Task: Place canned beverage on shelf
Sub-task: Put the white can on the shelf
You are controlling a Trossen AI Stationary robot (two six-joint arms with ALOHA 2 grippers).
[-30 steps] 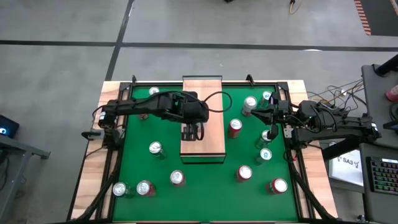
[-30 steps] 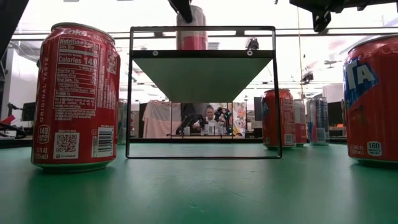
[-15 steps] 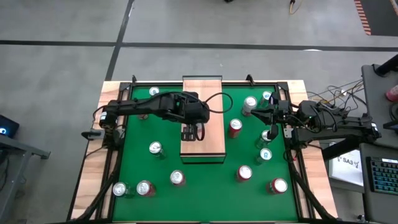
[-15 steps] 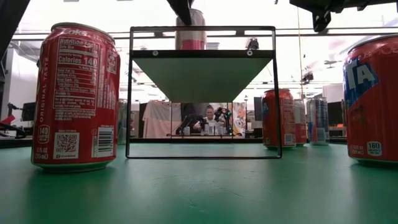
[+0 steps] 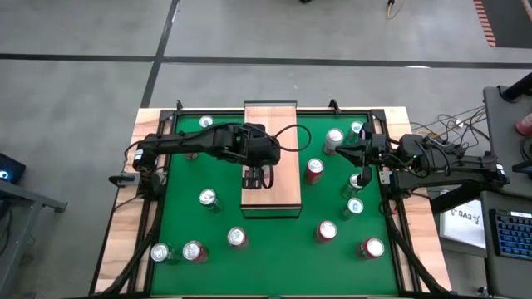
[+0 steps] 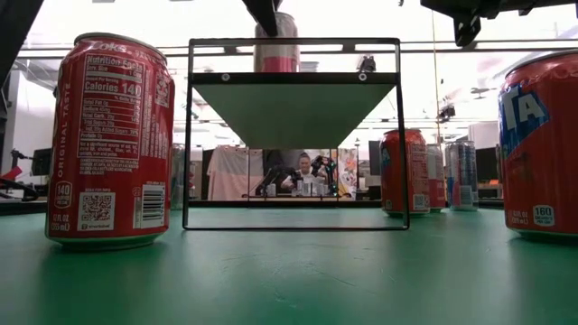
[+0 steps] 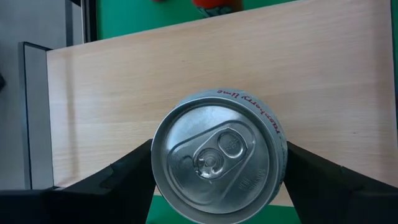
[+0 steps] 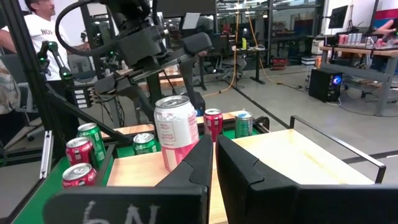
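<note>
Here we found the placing step near its end: the left gripper hung above the shelf with its fingers on either side of a pink-and-white can, whose silver top faced straight up at the wrist camera. Whether the fingers were clamped on it or just loosed, we could not tell; they lay close along its sides. From table height the can seemed to stand upright on the board, directly beneath the gripper, near the shelf edge on the left arm's side. The right gripper waited well off to the side, over the right side of the green table, fingers pressed together and holding nothing; past them we saw the same can on the wood. We judged that the next move called for spreading the left fingers clear and lifting straight away, without nudging the can toward the near edge
</note>
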